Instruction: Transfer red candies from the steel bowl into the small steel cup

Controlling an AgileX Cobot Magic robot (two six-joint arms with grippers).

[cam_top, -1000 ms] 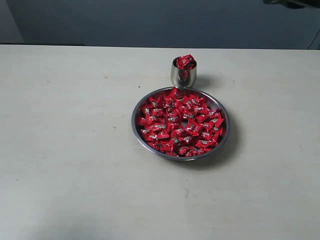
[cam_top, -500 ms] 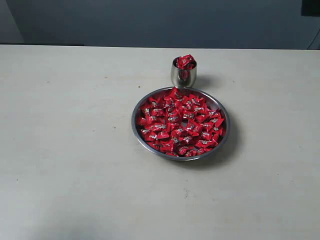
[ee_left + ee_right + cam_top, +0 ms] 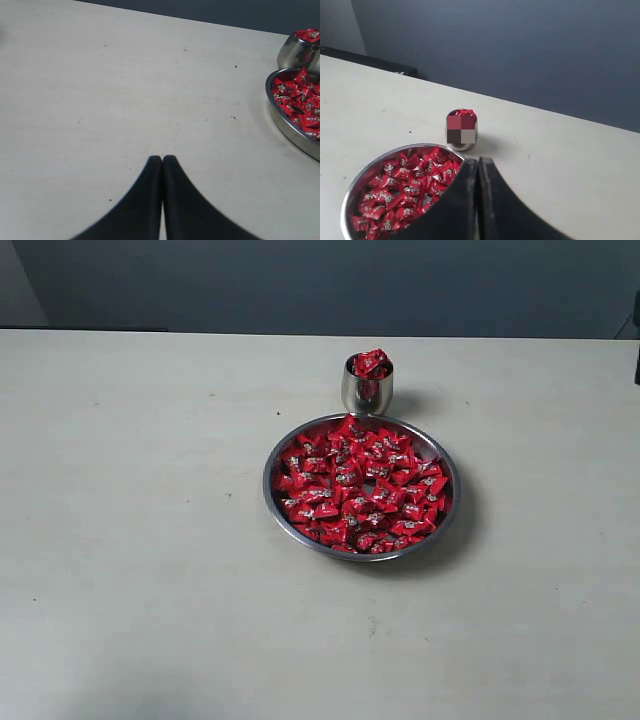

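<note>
As its two black fingers meet tip to tip with nothing between them, the right gripper (image 3: 478, 161) hangs empty above the pale table (image 3: 560, 165). The steel bowl (image 3: 366, 172) lies below it and off to one side of the tips, with part of its rim hidden behind the fingers. It holds a dense layer of red candies (image 3: 400, 190). Farther out beyond the tips, the small steel cup (image 3: 461, 132) stands upright just beside the bowl's rim, with red wrappers mounded above its lip. Its wall is blurred in this view, and I cannot tell whether cup and bowl touch. The left gripper (image 3: 162, 159) is also closed and empty, its fingers pressed together along their inner edges above bare tabletop. From this gripper the bowl lies well apart, ahead and off to one side, with only part of it in sight. The cup stands just past the bowl's far rim.
</note>
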